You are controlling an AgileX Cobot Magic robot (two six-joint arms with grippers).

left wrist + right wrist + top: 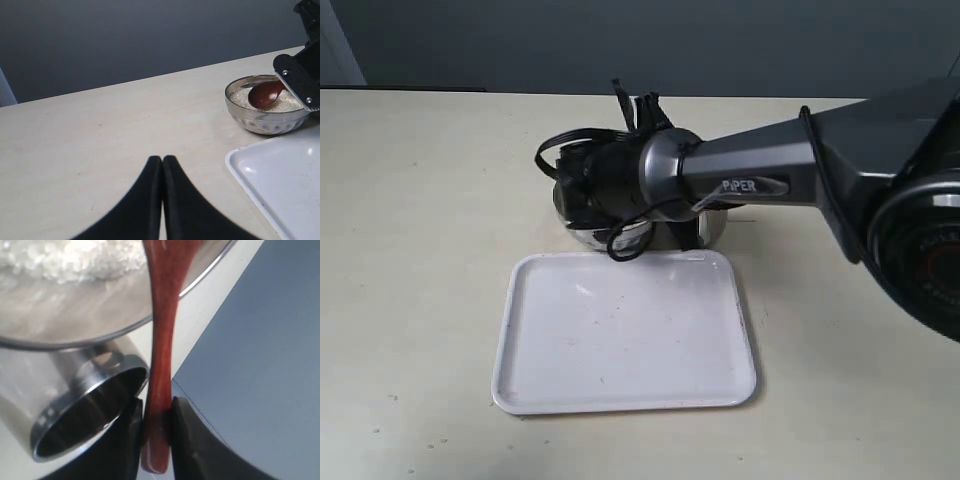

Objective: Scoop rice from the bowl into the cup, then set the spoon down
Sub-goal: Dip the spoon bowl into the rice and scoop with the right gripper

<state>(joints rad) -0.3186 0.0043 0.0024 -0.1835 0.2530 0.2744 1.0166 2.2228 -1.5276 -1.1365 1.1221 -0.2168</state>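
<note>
The steel bowl [265, 120] holds a heap of rice [287, 103], and the oval end of the dark wooden spoon [265, 93] rests in the rice. My right gripper [155, 407] is shut on the spoon's slim handle [162, 355], close to the handle's end. The steel cup [85, 410] stands right beside the bowl [75, 325], its mouth open and dark inside. In the exterior view my right arm [740, 175] covers most of the bowl [588, 237] and the cup [717, 226]. My left gripper [162, 159] is shut and empty above bare table, well apart from the bowl.
A white tray [620, 390] lies on the beige table just in front of the bowl and cup, with nothing on it. Its corner [250, 165] shows in the left wrist view. A dark wall runs behind the table's far edge.
</note>
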